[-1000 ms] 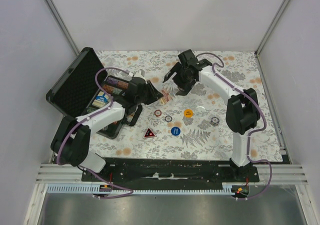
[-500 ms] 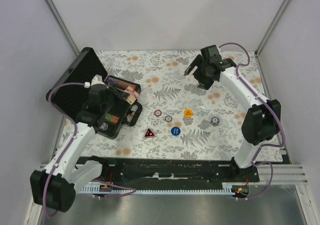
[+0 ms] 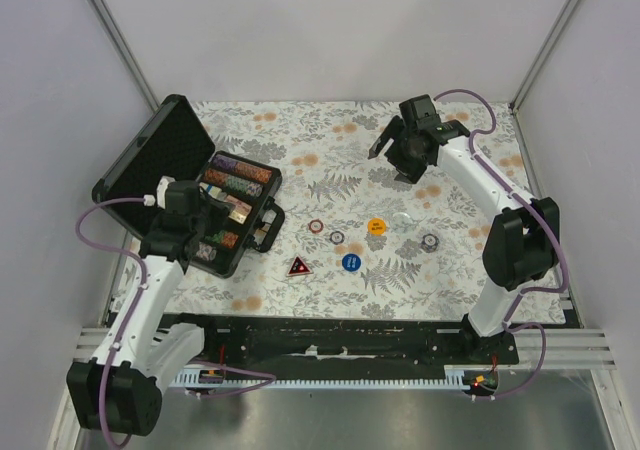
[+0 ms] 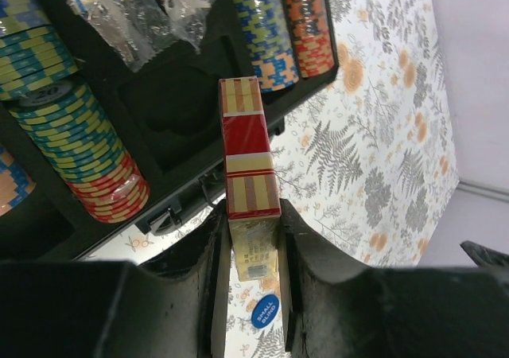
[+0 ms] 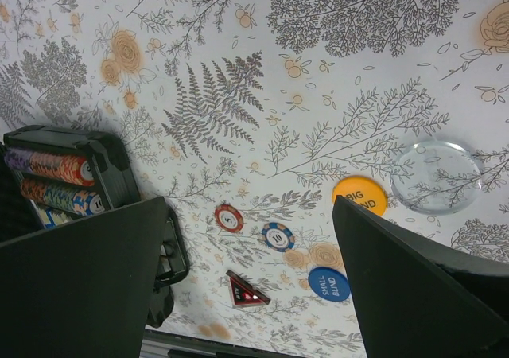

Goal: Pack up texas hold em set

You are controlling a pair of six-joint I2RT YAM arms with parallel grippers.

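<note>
Presently the red-orange card box (image 4: pixel 246 135) is being pinched by its lower end between the fingers of the left gripper (image 4: pixel 250 219). It is being held above the open black case (image 3: pixel 150 170), which is lying at nine o'clock on the table (image 3: pixel 420 290). In the left wrist view an empty dark recess (image 4: pixel 179 111) is being shown at ten o'clock of the box, between rows of striped poker chips (image 4: pixel 79 147). It is being judged the likely slot for the cards, though that cannot be confirmed. The right gripper (image 3: pixel 400 155) is being held at one o'clock over the table, its fingers spread wide apart with nothing being carried between them.

The packing is being judged as partly done. Several chip rows are being housed in the case, and the card box is being held over it but is not yet seated. Outside the case, near the table's centre, the following are being seen:

- the orange button (image 5: pixel 359 195), with a clear disc (image 5: pixel 436 175) just at three o'clock of it
- the blue button (image 5: pixel 328 284)
- the dark red-marked triangle (image 5: pixel 246 290)
- a red chip (image 5: pixel 229 217)
- a blue-and-white chip (image 5: pixel 277 236)
- a dark chip (image 3: pixel 429 241), toward four o'clock of the group

All of these are being left for gathering, and the lid is not yet being closed.
</note>
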